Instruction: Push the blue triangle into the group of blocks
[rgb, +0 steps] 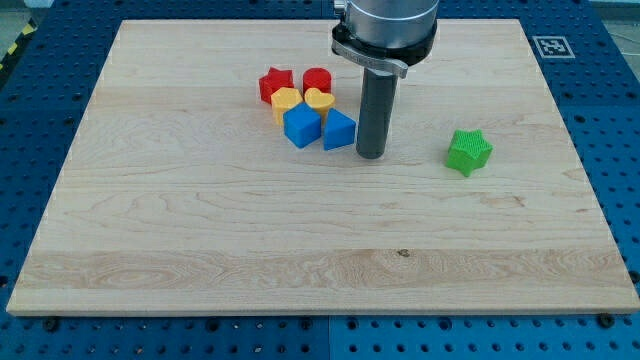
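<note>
The blue triangle (338, 131) sits on the wooden board (200, 230), touching the right side of a blue cube (301, 127). Above them are a yellow block (286, 100) and a yellow heart (319, 99), then a red star (276, 83) and a red round block (317, 79). These blocks form one tight cluster at the upper middle. My tip (371, 155) rests on the board just to the right of the blue triangle, close beside it; I cannot tell whether they touch.
A green star (468, 151) lies alone to the right of my tip. A black-and-white marker tag (551, 45) is at the board's top right corner. Blue perforated table surrounds the board.
</note>
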